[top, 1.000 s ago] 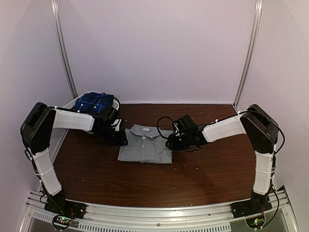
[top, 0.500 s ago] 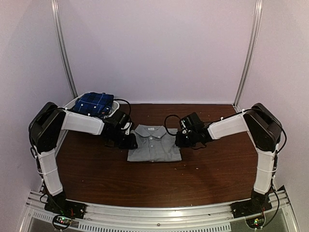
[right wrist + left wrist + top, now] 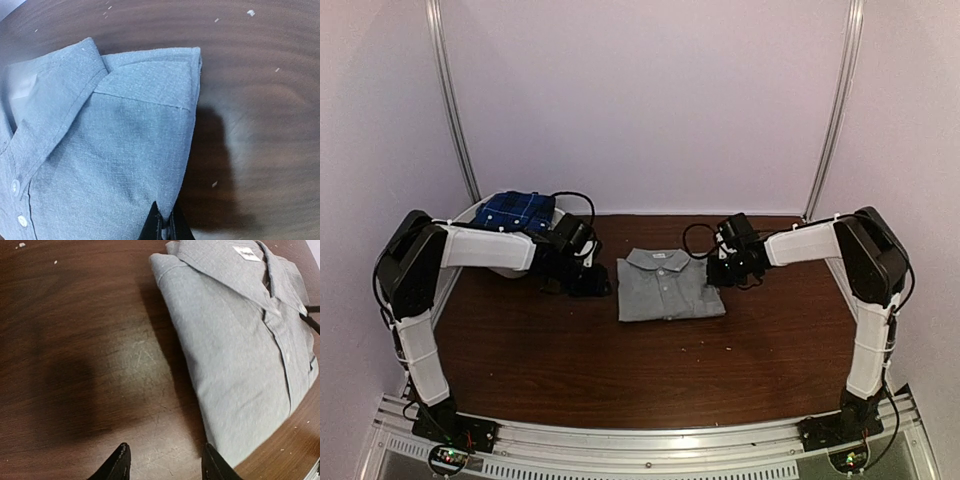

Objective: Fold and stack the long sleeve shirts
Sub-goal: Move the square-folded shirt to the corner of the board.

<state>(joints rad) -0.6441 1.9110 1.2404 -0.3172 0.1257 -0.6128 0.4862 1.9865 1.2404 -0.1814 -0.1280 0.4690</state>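
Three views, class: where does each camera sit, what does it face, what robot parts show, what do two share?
Top external: above, behind the robot, facing the table; both arms show.
Left wrist: on left arm, facing grey shirt's side; open left pincer shows.
Right wrist: on right arm, facing the shirt's collar corner; shut right pincer shows.
Shared: grey shirt.

I get the top view from high behind the near edge, looking down over the whole table. Both wrist views sit close and low, facing the shirt from opposite sides. All three share that shirt.
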